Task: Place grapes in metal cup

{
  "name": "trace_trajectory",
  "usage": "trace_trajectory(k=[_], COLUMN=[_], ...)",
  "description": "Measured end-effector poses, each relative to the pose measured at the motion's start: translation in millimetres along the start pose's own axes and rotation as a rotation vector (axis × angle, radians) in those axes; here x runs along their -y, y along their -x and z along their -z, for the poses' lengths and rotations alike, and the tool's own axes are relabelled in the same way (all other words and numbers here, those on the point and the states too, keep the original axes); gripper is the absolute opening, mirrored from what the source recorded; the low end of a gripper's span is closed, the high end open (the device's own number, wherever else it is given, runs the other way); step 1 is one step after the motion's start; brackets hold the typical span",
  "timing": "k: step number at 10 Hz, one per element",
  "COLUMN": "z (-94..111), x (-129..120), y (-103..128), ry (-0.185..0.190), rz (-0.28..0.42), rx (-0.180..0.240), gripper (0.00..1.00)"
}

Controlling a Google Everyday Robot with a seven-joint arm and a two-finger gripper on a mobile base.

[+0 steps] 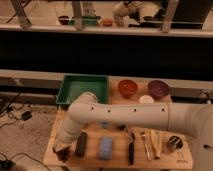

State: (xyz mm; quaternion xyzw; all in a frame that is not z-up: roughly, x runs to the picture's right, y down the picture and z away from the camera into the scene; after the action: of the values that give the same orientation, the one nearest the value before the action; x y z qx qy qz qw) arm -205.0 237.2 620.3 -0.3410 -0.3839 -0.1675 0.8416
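Note:
The grapes (62,153), a dark reddish bunch, hang from my gripper above the front left corner of the wooden table (117,156), left of a black bar (81,144). My gripper (61,146) hangs at the end of the white forearm directly over them, shut. The metal cup (174,143), small and dark with a shiny inside, stands at the far right of the table, a long way from the gripper.
A blue sponge (106,148) lies right of the black bar, with utensils (145,144) further right. A green tray (82,88), a red bowl (127,88), a purple bowl (158,89) and a white cup (146,99) stand at the back. My arm spans the table's middle.

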Motion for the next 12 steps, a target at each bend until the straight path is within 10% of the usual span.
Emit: trace_trajectory(k=[12], z=[102], x=[-17], y=[-57], ry=[-0.034], rz=[-0.013], rx=[-0.103], gripper=[0.00])
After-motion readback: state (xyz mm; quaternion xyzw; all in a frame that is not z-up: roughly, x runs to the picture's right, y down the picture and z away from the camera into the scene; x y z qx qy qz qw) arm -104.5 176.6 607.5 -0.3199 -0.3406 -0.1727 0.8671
